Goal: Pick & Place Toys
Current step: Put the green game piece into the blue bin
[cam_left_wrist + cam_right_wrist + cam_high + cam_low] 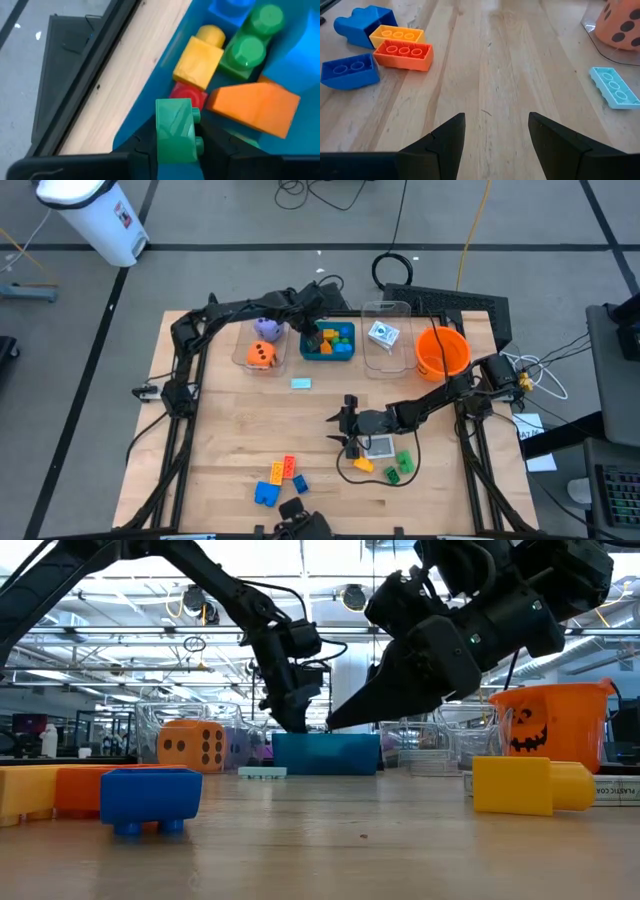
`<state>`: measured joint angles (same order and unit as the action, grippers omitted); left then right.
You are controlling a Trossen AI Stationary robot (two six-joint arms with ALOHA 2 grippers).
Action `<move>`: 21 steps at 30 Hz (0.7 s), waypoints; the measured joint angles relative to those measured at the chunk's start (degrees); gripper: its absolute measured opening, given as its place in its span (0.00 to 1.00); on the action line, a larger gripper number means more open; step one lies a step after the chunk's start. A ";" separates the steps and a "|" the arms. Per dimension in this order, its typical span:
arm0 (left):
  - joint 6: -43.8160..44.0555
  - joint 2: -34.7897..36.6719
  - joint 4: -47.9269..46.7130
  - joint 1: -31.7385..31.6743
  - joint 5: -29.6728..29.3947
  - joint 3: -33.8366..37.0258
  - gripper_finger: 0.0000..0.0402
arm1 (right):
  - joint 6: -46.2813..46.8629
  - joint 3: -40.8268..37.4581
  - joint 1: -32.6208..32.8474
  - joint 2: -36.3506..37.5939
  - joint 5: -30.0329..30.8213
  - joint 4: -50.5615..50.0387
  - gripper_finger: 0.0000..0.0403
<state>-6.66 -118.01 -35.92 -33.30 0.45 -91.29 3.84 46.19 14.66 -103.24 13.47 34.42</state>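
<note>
Left gripper (pixel 176 150) of mine is clamped on a green brick (pixel 176 131), held over the teal tray (pixel 328 353) near the top centre of the overhead frame. Below it in the tray lie a yellow brick (pixel 199 61), a red brick (pixel 187 94), an orange brick (pixel 255 106) and another green brick (pixel 250 42). My right gripper (pixel 345 430) hangs over bare wood in the lower middle of that frame, fingers spread with nothing between them.

Around me the light wooden table (pixel 240 430) carries the rest. A clear bin (pixel 262 350) left of the tray holds an orange die (pixel 262 355) and a purple die (pixel 266 328); another clear bin (pixel 385 340) to the right holds white picture cards (pixel 383 334), with an orange bowl (pixel 441 351) beside it. A pale blue flat brick (pixel 301 383) lies alone below the tray. Near the bottom edge sit a blue block (pixel 266 494), a yellow brick (pixel 277 473), an orange-red brick (pixel 289 466) and a small blue brick (pixel 300 483). Just beside my right gripper lie a card (pixel 380 446), a yellow piece (pixel 363 465) and green pieces (pixel 400 466).

Grey floor with dark tape lines surrounds the table, a white bin (pixel 95 215) at upper left. At table height, the room behind is a bright hall of ceiling trusses and shelving.
</note>
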 joint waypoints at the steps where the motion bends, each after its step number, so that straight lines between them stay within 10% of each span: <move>1: 0.15 -0.09 0.12 0.00 -0.01 0.00 0.26 | 0.00 0.00 0.00 0.00 0.01 0.04 0.52; 21: -0.76 1.10 -0.27 -0.17 -0.48 -1.87 0.43 | 0.00 0.00 0.00 0.00 -0.01 0.02 0.52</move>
<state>-7.42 -116.91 -36.19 -33.47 -0.03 -93.15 3.84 46.19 14.66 -103.24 13.46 34.44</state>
